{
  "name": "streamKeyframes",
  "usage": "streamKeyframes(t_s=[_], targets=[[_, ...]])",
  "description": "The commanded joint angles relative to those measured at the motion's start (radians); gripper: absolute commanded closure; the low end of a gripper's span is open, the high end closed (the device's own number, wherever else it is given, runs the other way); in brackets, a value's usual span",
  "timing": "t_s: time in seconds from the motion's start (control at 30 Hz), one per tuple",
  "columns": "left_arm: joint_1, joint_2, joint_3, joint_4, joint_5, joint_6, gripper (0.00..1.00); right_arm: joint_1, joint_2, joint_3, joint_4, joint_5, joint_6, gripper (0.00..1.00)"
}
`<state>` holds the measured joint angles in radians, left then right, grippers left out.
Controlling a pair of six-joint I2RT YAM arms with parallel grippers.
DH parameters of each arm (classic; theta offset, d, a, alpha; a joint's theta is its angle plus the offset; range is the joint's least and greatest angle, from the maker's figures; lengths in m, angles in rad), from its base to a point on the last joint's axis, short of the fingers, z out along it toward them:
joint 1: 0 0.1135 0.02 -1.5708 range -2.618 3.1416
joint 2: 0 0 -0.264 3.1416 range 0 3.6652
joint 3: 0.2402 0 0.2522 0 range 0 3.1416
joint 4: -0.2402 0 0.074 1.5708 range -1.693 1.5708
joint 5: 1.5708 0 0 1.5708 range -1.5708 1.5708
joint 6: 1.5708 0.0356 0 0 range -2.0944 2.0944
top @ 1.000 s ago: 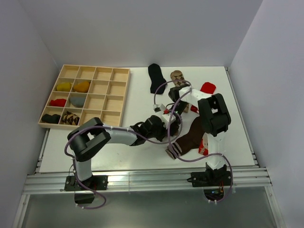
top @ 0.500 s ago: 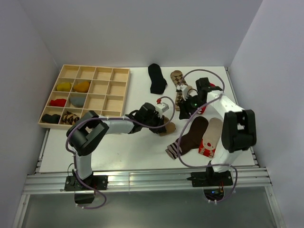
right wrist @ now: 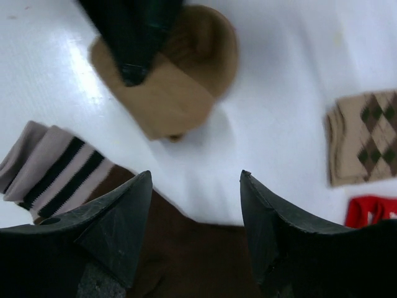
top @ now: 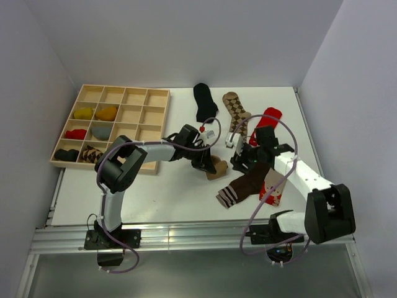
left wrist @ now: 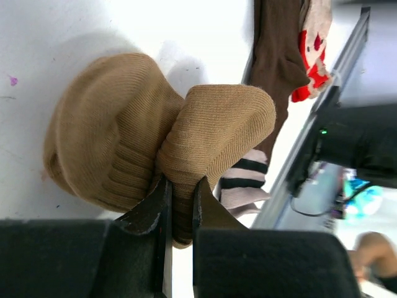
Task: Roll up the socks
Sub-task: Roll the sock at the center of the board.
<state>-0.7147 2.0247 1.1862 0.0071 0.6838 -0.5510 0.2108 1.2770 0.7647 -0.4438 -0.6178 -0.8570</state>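
Observation:
A tan sock [top: 217,168], partly rolled into a bundle, lies at the table's middle. My left gripper [top: 209,163] is shut on its folded ribbed end, which the left wrist view shows pinched between the fingers [left wrist: 158,205]. My right gripper [top: 240,161] hovers open and empty just right of it, over the dark brown sock [right wrist: 180,261] with the striped cuff [right wrist: 56,167]. The tan sock [right wrist: 180,93] lies beyond its fingertips. A brown argyle sock [top: 236,107], a black sock [top: 203,101] and a red sock [top: 268,117] lie flat further back. Another red sock with a white figure [top: 273,188] lies partly under my right arm.
A pale wooden grid tray [top: 133,118] stands at the back left, with rolled socks in its left compartments. Grey walls close in the table on three sides. My right forearm crosses the near right part of the table.
My right gripper has risen over the table's middle and opened wider. My left gripper has kept hold of the tan sock while its arm shifted.

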Motion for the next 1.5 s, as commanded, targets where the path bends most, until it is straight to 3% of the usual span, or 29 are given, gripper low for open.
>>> streamKeyframes(t_s=[0.0, 0.4, 0.8, 0.9, 1.0, 1.03, 1.1, 1.27, 1.47], targets=[[-0.003, 0.071, 0.033, -0.19, 0.045, -0.036, 1.0, 0.085, -0.08, -0.065, 0.095, 0.044, -0.073, 0.34], [0.023, 0.1, 0.069, -0.22, 0.072, -0.073, 0.99, 0.346, -0.068, -0.154, 0.209, 0.208, -0.088, 0.31], [0.035, 0.12, 0.095, -0.217, 0.129, -0.07, 0.92, 0.395, 0.128, -0.136, 0.286, 0.322, -0.109, 0.33], [0.035, 0.117, 0.095, -0.203, 0.161, -0.066, 0.87, 0.397, 0.162, -0.125, 0.28, 0.323, -0.103, 0.38], [0.035, 0.106, 0.075, -0.174, 0.172, -0.076, 0.79, 0.397, 0.209, -0.087, 0.254, 0.337, -0.083, 0.58], [0.035, 0.1, 0.07, -0.167, 0.177, -0.082, 0.75, 0.397, 0.231, -0.053, 0.235, 0.326, -0.073, 0.72], [0.035, 0.088, 0.049, -0.13, 0.183, -0.096, 0.7, 0.392, 0.248, -0.019, 0.18, 0.322, -0.076, 0.75], [0.04, 0.003, -0.014, -0.116, 0.019, -0.066, 0.62, 0.38, 0.28, 0.056, 0.006, 0.282, -0.102, 0.78], [0.046, -0.211, -0.172, 0.046, -0.26, -0.069, 0.58, 0.34, 0.312, 0.128, -0.128, 0.236, -0.123, 0.79]])
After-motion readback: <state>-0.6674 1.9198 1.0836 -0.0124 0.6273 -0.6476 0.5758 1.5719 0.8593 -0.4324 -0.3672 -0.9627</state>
